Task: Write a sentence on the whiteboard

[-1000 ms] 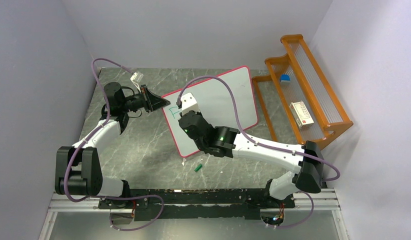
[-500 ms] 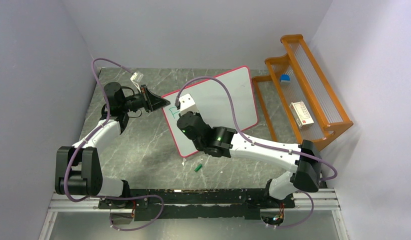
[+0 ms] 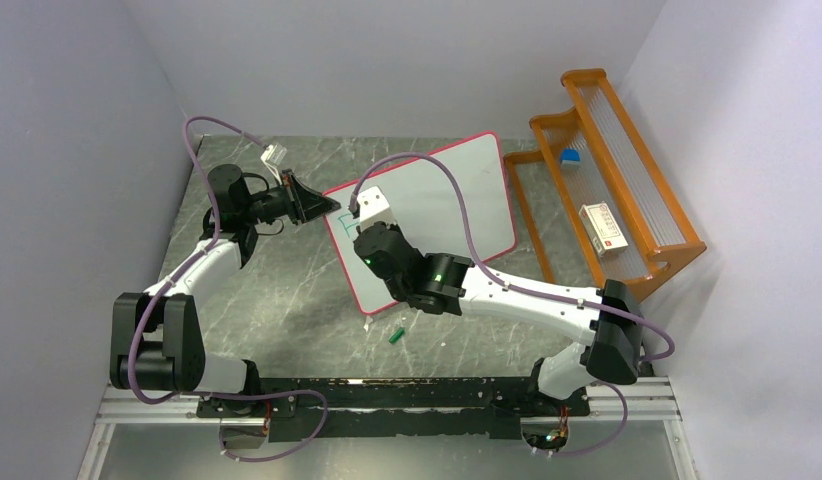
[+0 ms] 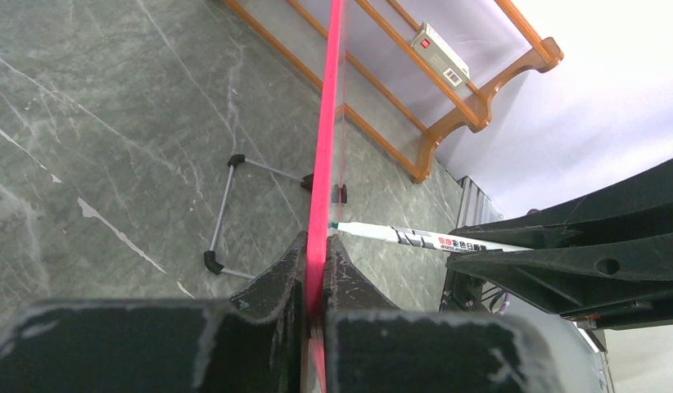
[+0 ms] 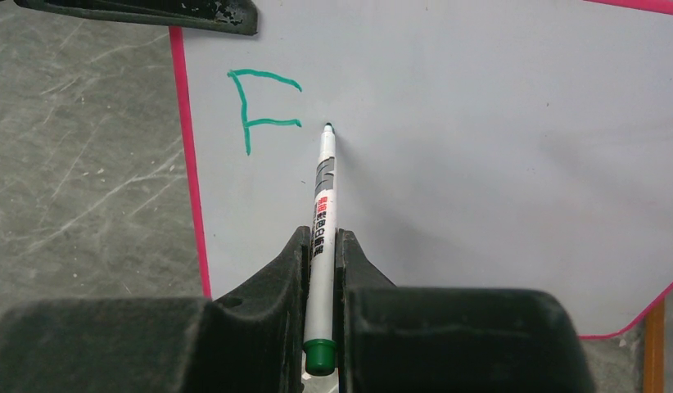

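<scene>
**Your right claw [image 5: 321, 246] pinches a green marker [image 5: 326, 184], its tip at the whiteboard [image 5: 497, 147].**
The whiteboard stands propped on the marble worktop [image 3: 277, 290], with the orange wooden rack [image 3: 627, 190] just to its right. Your left claw [image 4: 317, 250] grips the whiteboard's pink frame, at the corner nearest the writing. Of the sentence, only a green F [image 5: 264, 106] shows. A green cap [image 3: 396, 335] lies near the whiteboard's lower edge.

From above, the right arm [image 3: 507, 290] is covering the whiteboard [image 3: 487, 195] by its left edge and hiding the marker [image 5: 325, 180], the green letter [image 5: 272, 123] there is showing too small to read (plainly an F from the right wrist), and the left wrist camera is catching the whiteboard only edge-on.
</scene>
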Robot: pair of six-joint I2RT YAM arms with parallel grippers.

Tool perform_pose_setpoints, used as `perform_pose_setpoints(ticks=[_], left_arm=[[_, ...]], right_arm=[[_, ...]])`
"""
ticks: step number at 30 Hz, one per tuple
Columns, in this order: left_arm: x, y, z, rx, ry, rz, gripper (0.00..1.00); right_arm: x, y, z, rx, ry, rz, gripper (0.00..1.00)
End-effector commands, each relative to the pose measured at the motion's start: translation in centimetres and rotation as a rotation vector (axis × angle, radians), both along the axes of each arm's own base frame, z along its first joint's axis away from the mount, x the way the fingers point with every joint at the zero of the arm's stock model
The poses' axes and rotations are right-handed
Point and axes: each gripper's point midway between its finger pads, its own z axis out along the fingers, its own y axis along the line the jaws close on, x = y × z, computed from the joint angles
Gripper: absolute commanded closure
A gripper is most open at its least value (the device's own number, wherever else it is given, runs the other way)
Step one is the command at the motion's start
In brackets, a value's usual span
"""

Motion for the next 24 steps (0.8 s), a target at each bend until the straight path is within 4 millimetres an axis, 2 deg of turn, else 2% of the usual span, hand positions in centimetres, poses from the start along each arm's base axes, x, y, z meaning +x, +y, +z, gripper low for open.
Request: perform_pose_setpoints(ticks=[1, 14, 24], left_arm=[[-1.0, -0.9, -1.5, 0.015, 0.058, -0.05, 0.95], [-0.9, -0.9, -1.5, 0.015, 0.058, -0.049, 0.95], [-0.9, -0.9, -1.6, 0.017, 0.059, -0.048, 0.95]], right_arm=[[0.5, 0.6, 1.0, 0.041, -0.019, 0.001, 1.0], [-0.1, 0.7, 0.3, 0.022, 0.016, 0.038, 1.0], [-0.6, 0.1, -1.2, -0.023, 0.057, 0.042, 1.0]])
